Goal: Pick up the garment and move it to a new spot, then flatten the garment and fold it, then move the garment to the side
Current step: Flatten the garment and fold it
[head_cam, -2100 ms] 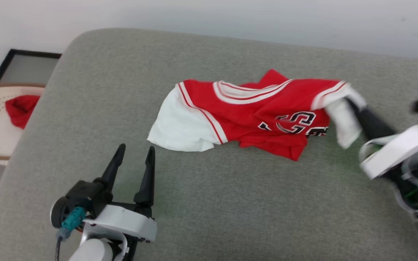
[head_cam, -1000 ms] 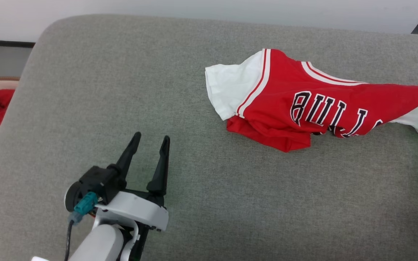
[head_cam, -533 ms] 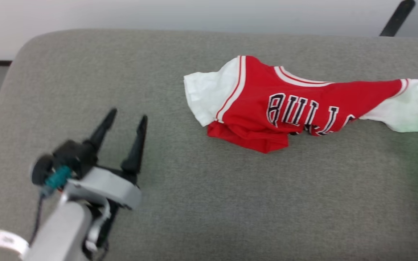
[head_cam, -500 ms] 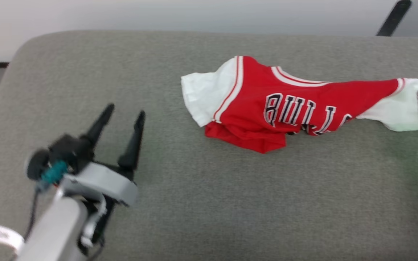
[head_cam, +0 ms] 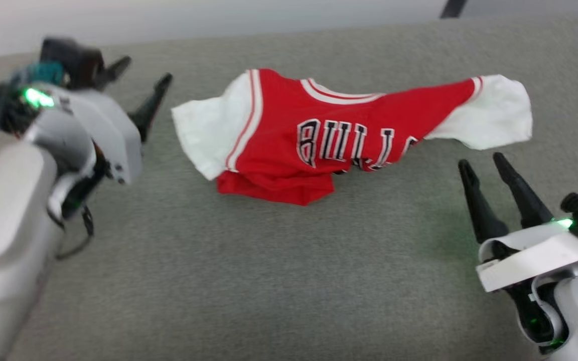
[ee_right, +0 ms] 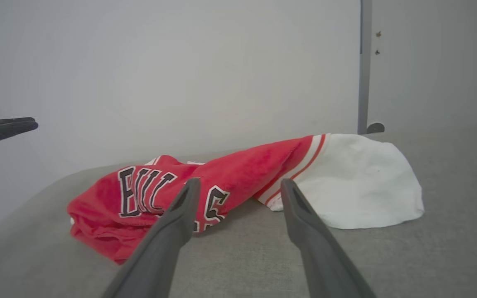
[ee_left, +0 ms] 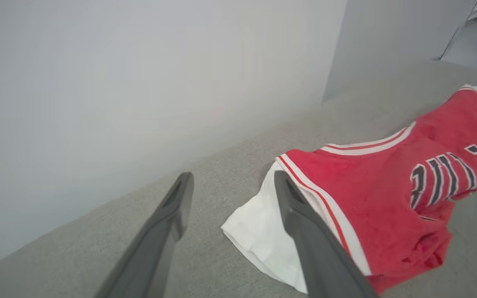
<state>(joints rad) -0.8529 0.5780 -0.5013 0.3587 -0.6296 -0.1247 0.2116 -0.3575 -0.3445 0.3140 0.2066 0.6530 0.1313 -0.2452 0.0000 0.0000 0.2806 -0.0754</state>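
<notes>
Though blur smears it in the head view, the left gripper [head_cam: 146, 70], two long dark fingers on a pale wrist, has its jaws spread wide with nothing between them. In its own wrist view [ee_left: 233, 178] one finger crosses in front of a white sleeve; whether it touches is unclear. To its right, mid-way along the grey woven fabric cushion [head_cam: 269, 281], lies the crumpled red jersey shirt with white sleeves and red-and-white striped trim [head_cam: 339, 125]. Its lower part is bunched under itself, and the last of its black white-outlined letters sink into a fold. Right of it and nearer the camera, the right gripper [head_cam: 481, 161] stands apart from the right sleeve, its jaws equally wide and empty. Its forearm is cut off by the picture's edge.
</notes>
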